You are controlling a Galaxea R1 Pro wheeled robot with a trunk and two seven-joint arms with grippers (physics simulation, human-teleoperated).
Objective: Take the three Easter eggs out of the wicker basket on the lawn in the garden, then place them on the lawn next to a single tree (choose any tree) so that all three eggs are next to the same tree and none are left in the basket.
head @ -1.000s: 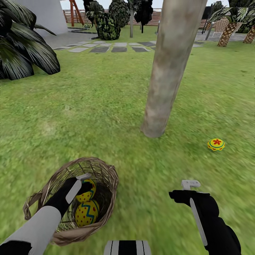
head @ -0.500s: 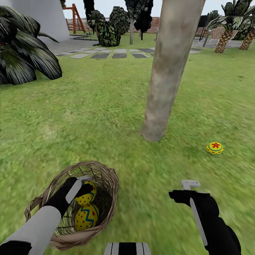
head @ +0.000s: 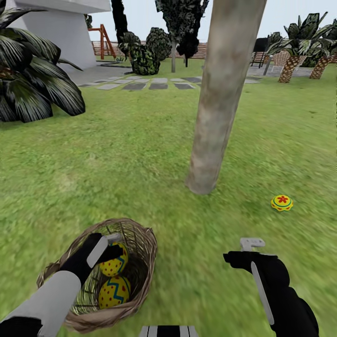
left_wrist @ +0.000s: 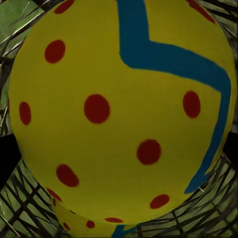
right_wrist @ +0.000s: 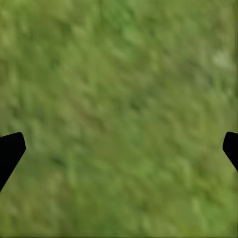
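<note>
Currently the left gripper (head: 113,247) is inside the wicker basket (head: 140,243), its fingers spread wide around the upper Easter egg (head: 113,265); a second egg (head: 113,292) lies beneath it in the basket. The right gripper (head: 251,243) hangs over bare lawn (head: 140,154) beside the basket, fingers spread wide, holding nothing. The third egg (head: 282,202) rests on grass near the tree (head: 213,117) beyond the basket. Grey stepping stones (head: 154,85) lie farther off.
</note>
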